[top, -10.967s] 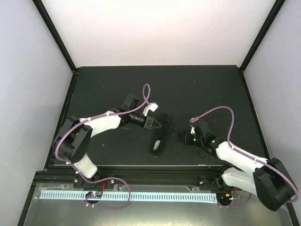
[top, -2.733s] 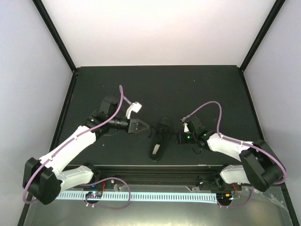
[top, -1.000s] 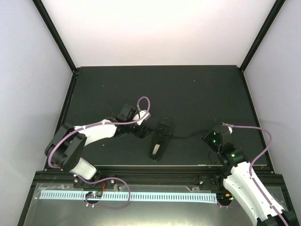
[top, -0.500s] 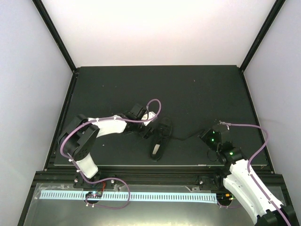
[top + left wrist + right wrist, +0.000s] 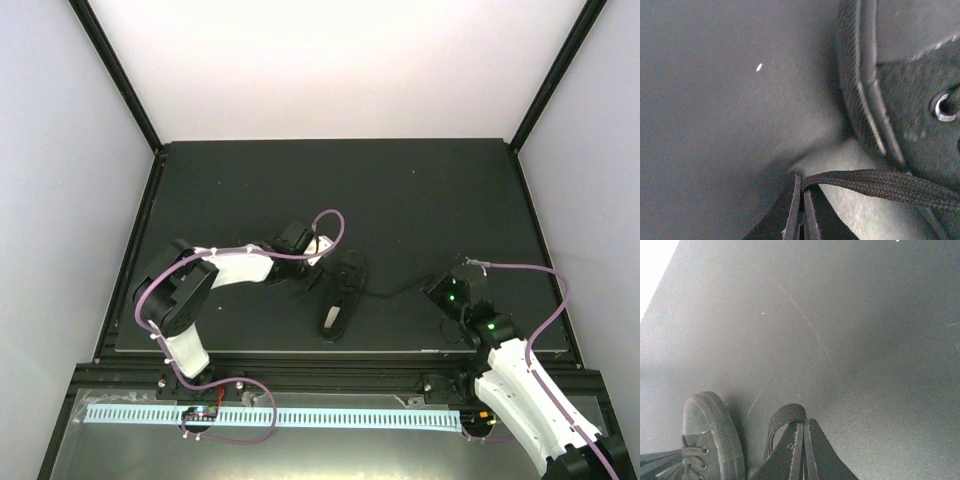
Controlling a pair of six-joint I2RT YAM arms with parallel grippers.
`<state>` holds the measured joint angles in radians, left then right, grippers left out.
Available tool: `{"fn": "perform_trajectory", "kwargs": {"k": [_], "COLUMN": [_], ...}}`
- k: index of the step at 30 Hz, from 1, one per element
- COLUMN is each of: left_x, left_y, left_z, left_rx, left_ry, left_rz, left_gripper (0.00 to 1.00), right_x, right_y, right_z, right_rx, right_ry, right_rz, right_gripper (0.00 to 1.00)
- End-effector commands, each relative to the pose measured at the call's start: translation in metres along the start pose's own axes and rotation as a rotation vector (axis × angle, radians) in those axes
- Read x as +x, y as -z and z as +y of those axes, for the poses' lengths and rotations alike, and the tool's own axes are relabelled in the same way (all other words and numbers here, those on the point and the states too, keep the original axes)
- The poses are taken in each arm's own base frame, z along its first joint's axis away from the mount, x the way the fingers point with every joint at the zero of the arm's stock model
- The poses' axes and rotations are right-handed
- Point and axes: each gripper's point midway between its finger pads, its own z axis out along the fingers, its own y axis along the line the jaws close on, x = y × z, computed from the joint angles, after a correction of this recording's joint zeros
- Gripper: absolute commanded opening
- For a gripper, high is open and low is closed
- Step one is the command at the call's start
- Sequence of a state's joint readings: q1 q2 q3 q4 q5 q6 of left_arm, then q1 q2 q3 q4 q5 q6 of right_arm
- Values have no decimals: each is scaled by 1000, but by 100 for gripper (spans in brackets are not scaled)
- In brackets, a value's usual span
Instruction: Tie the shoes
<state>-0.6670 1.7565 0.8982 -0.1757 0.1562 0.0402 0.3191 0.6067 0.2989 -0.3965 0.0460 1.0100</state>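
Left gripper (image 5: 801, 186) pinched shut on a lace (image 5: 880, 184) beside the black shoe (image 5: 342, 285), right gripper (image 5: 804, 426) clamping its other end (image 5: 781, 418). From overhead I barely tell black jaws from shoe, lying mid-table toward the front. Dark matte table (image 5: 430, 190), pale walls (image 5: 330, 70).

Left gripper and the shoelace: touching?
Touching. Left wrist view: the left gripper is shut on the black lace, which runs out from between its fingers toward the shoe.

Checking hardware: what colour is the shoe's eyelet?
Silver metal eyelet on the black shoe; best in left wrist view.
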Motion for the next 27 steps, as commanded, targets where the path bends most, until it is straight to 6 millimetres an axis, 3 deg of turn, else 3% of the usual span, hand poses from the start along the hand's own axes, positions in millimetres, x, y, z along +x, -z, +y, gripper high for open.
{"fn": "perform_trajectory", "kwargs": {"k": [1, 5, 9, 14, 19, 25, 27], "left_x": [-3, 14, 43, 69, 74, 80, 83], "left_y": [22, 48, 68, 77, 86, 96, 97], "left_z": [23, 55, 80, 85, 88, 86, 82], "left_rx": [-70, -61, -40, -8, 10, 3, 12], "left_ry": [181, 438, 636, 745, 826, 853, 850], "left_rz": [-90, -171, -213, -213, -251, -265, -258], "left_gripper": [2, 2, 2, 2, 2, 2, 6], "right_x": [-8, -16, -27, -33, -37, -35, -33], "right_y": [1, 2, 3, 6, 15, 18, 15], "right_z": [-5, -24, -44, -71, -95, -101, -95], "right_rx": [23, 98, 144, 204, 264, 274, 239], "right_ry": [-12, -57, -119, -219, -304, -332, -315], "right_rz": [-47, -83, -119, -134, -179, -185, -164], "right_gripper": [2, 2, 2, 2, 2, 2, 2]}}
